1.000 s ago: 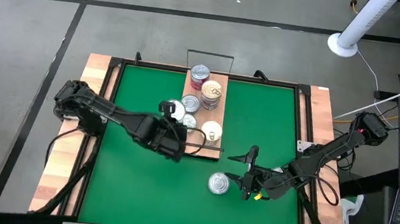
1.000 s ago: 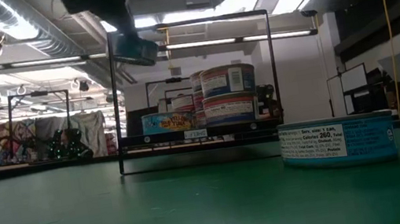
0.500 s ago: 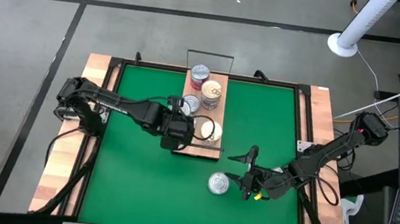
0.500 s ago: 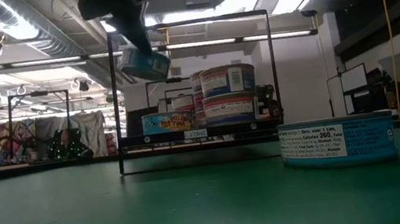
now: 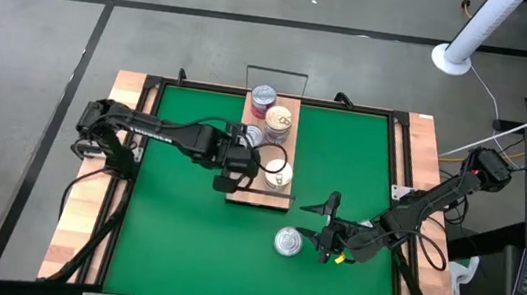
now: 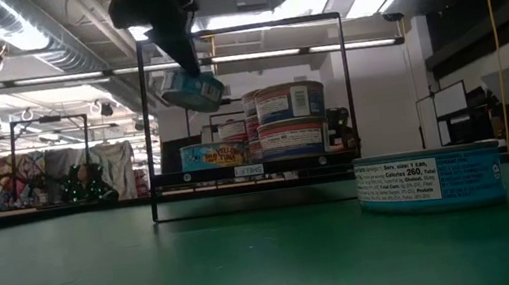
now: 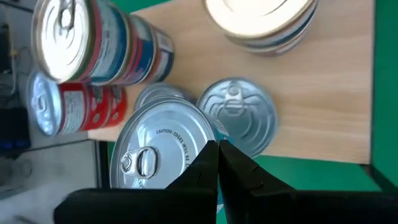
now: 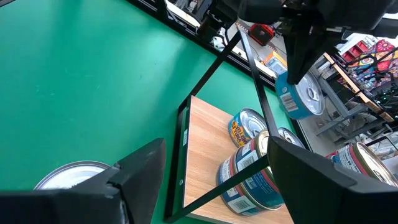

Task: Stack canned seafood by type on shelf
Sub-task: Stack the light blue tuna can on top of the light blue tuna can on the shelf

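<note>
The left gripper (image 5: 240, 160) hangs over the shelf (image 5: 261, 183), near its 9 o'clock edge. Its fingers are pinched tight on the rim of a silver-topped tin (image 6: 191, 89) with a blue label. The tin tilts in the air and touches nothing below it.

Under it on the wooden board lies a flat silver tin (image 7: 238, 122). A cream-gold tin (image 5: 279, 174) sits toward the shelf's 6 o'clock end. Toward the 12 o'clock end are taller stacks: a blue-label stack (image 7: 99, 43) and a red-label tin (image 5: 264, 97). How many tins are in each stack is hard to tell.

The right gripper (image 5: 324, 228) waits high over the green mat (image 5: 173, 227) at about 5 o'clock. Its fingers are spread wide and hold nothing. A larger silver tin (image 5: 288, 241) stands on the mat just beside it, at its 9 o'clock side.
</note>
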You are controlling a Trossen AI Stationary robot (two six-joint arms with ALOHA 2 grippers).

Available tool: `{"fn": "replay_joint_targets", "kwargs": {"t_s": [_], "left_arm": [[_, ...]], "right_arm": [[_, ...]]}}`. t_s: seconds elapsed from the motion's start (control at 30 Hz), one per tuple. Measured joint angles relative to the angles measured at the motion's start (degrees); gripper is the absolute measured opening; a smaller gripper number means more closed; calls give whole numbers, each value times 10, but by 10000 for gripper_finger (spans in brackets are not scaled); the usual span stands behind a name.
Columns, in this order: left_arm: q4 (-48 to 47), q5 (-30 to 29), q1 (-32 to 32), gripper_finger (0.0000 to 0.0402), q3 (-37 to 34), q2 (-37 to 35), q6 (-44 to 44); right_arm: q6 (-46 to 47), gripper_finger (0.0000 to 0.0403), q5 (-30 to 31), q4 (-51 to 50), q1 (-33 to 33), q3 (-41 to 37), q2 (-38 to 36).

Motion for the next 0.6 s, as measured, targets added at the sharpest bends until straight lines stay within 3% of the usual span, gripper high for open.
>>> {"fn": "replay_joint_targets", "kwargs": {"t_s": [0.6], "left_arm": [[64, 112, 36, 0, -5, 0, 44]], "right_arm": [[0, 280, 0, 0, 0, 0, 0]]}}
